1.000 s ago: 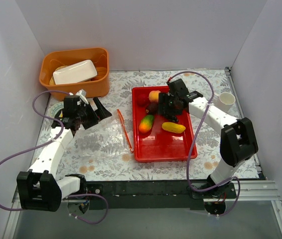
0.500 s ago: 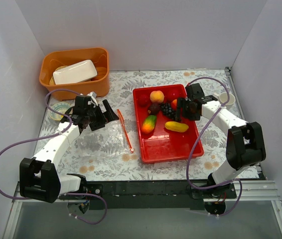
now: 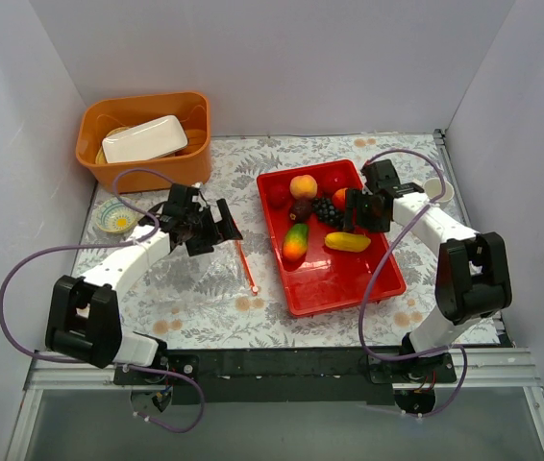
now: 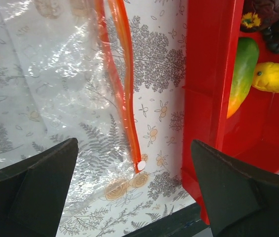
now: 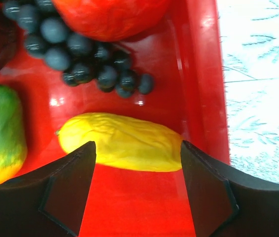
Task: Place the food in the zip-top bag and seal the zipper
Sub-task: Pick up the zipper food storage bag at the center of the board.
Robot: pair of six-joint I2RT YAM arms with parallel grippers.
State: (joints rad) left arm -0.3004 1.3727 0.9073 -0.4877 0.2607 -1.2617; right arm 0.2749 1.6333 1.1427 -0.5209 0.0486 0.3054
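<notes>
Left gripper [image 3: 220, 227]: jaws wide apart and empty; it has swung in over the zip-top bag [image 4: 46, 74], above the zipper [image 4: 125, 94].
Right gripper [image 5: 137, 144]: spread, holding nothing; it has pulled back to the yellow oblong piece [image 5: 124, 143].
Red tray [image 3: 387, 288]: skewed since before, with the food [image 3: 296, 240] inside it.
Hard to see: the bag's outline from above; the red ball [image 3: 338, 198], half behind the right gripper.

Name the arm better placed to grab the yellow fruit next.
Right: the right end effector, open, hovers over the yellow fruit in the red tray; the left end effector sits over the zipper.
</notes>
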